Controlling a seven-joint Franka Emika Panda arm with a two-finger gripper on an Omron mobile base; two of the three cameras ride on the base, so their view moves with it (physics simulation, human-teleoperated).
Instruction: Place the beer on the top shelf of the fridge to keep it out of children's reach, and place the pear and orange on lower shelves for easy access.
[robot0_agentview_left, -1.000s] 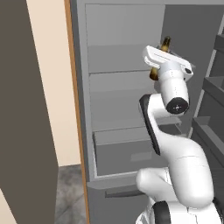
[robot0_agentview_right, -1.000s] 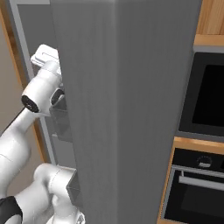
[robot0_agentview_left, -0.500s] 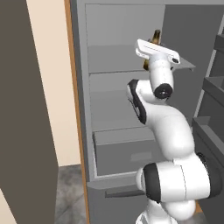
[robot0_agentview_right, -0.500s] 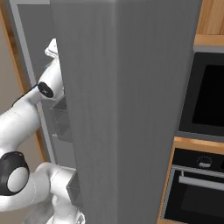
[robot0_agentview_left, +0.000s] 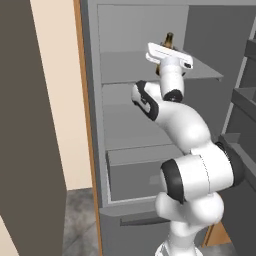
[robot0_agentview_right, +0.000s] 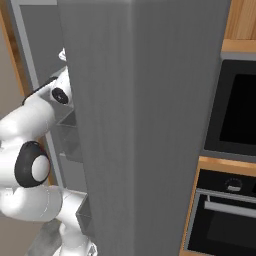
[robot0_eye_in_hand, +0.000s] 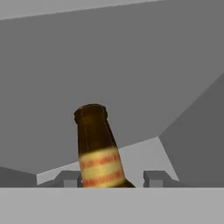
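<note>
One beer (robot0_eye_in_hand: 97, 151) in play, brown neck sticking up right between my gripper (robot0_eye_in_hand: 111, 178) tips, so I'm clamped on the bottle. From the left base cam, its cap pokes above the hand, up at the top shelf (robot0_agentview_left: 205, 73) inside the fridge (robot0_agentview_left: 92, 115). I can't tell if the base is touching the board. By my read, step one is nearly done: set it down, let go. Pear and orange are left for the lower shelves (robot0_agentview_left: 120, 145). I count one board under the top one, plus one drawer (robot0_agentview_left: 137, 175).
</note>
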